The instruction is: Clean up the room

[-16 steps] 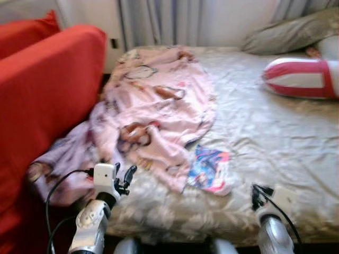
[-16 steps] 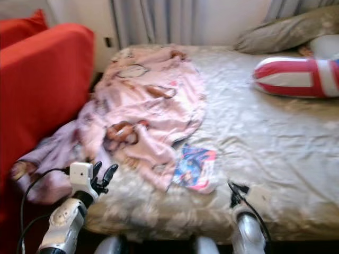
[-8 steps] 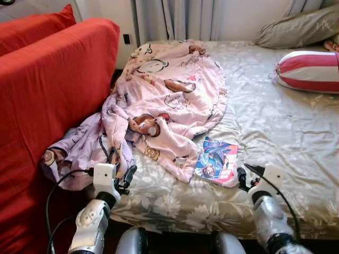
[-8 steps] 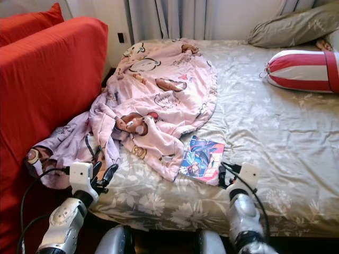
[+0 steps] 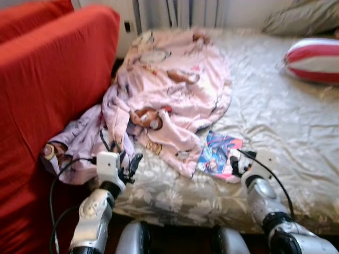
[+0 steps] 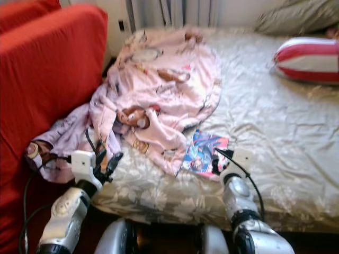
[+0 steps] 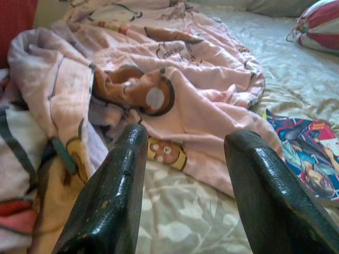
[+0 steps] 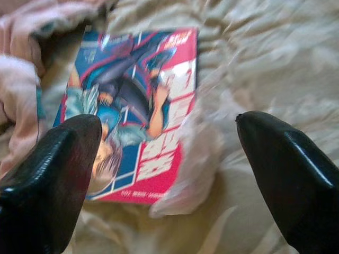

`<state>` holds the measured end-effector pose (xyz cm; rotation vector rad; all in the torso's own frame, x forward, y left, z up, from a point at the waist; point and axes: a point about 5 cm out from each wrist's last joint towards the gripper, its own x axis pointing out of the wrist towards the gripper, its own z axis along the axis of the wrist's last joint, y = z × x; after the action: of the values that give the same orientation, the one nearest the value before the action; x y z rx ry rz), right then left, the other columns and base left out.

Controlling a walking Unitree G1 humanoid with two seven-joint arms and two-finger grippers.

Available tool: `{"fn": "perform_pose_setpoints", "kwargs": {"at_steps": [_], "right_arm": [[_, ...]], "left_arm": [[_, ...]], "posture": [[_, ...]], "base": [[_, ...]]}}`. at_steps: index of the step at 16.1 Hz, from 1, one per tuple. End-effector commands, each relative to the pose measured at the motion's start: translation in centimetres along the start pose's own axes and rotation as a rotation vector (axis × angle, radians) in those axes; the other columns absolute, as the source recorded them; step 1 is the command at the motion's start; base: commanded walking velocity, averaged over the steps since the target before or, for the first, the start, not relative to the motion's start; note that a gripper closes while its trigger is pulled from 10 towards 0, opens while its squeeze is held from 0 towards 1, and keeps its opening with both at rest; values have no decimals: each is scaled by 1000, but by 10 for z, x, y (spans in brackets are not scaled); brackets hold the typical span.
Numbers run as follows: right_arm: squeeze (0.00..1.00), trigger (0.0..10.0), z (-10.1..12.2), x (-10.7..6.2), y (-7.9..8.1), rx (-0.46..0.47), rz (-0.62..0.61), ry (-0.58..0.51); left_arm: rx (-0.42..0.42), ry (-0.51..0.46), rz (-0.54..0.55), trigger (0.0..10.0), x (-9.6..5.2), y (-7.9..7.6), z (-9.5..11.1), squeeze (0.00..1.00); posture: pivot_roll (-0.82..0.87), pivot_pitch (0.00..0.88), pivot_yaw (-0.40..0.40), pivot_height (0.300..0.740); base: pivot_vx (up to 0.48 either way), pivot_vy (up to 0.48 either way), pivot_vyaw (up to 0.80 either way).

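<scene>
**Bed, blanket and a comic**

On the floral bed (image 5: 275, 121), a pink blanket (image 5: 175, 100) sprawls beside the red sofa (image 5: 47, 90). The right gripper (image 8: 164, 159), fingers spread wide, hovers over the comic book (image 5: 218, 155); the left gripper (image 7: 185, 174), also spread, faces the blanket's edge.

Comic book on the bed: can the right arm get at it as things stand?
Probably yes. The right tool is open right over the comic book, which lies flat on the bed; only its left edge meets the pink blanket.

Red sofa (image 5: 47, 84) beside a floral-sheeted bed (image 5: 275, 127) (curtains (image 5: 175, 10) behind).
</scene>
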<state>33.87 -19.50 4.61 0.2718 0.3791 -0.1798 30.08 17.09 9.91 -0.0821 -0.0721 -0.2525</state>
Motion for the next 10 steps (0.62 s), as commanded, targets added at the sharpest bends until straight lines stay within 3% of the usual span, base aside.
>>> {"fn": "perform_pose_setpoints", "kwargs": {"at_steps": [1,10], "right_arm": [[0,10000,-6,0,2,-2,-6,34],[0,10000,-8,-1,-12,93,-81,53]], "left_arm": [[-7,1,1,10000,-3,-1,3,0],[-11,14,-5,10000,-16,-4,17,0]], "posture": [[127,231,46,601],[161,297,51,601]], "base": [[0,0,0],[0,0,0]]}}
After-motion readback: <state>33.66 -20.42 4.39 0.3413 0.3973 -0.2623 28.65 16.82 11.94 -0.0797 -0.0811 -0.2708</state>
